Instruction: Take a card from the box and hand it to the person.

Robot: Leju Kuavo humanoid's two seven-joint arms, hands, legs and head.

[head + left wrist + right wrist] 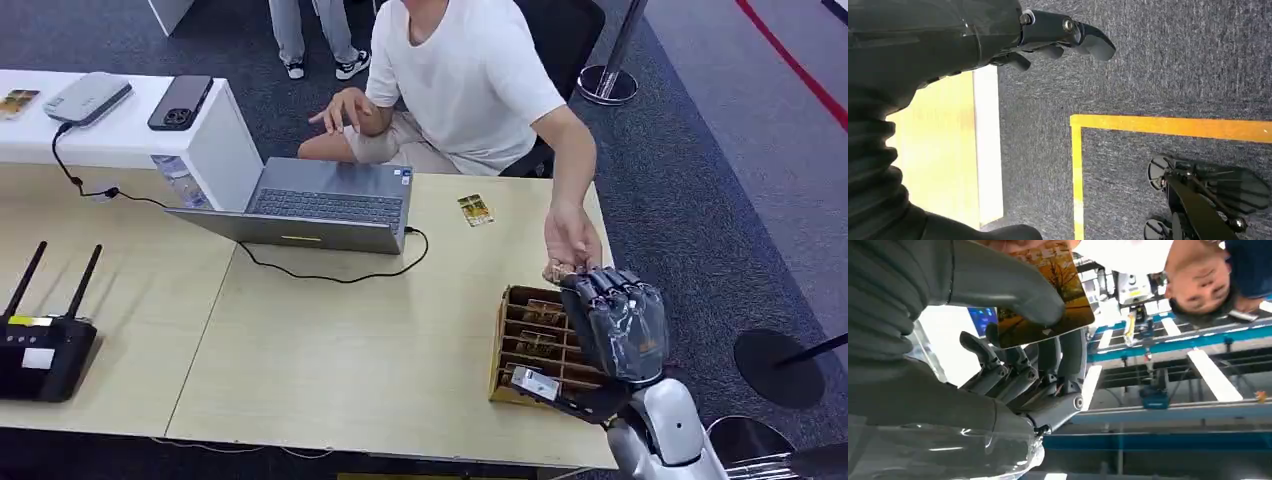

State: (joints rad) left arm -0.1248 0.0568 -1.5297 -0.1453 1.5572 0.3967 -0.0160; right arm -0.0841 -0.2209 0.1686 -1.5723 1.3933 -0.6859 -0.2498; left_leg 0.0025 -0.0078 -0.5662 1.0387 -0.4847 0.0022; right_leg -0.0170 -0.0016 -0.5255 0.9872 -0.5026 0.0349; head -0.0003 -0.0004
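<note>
My right hand (pixel 615 320) is raised over the brown card box (pixel 530 345), which stands at the right end of the wooden table (pixel 330 350) with several cards in its slots. In the right wrist view the thumb (pixel 1008 287) and fingers pinch an orange picture card (pixel 1053 295). The seated person in a white shirt reaches a hand (pixel 572 238) down to my fingertips, and their fingers (pixel 1013 244) are at the card's far edge. My left hand (pixel 1063 35) hangs beside the table over grey carpet, holding nothing.
An open laptop (pixel 320 205) with a black cable sits mid-table, and a loose card (pixel 475 209) lies to the right of it. A black router (pixel 40 345) stands at the left. A white side table holds a phone (pixel 180 100) and a grey device (pixel 88 97).
</note>
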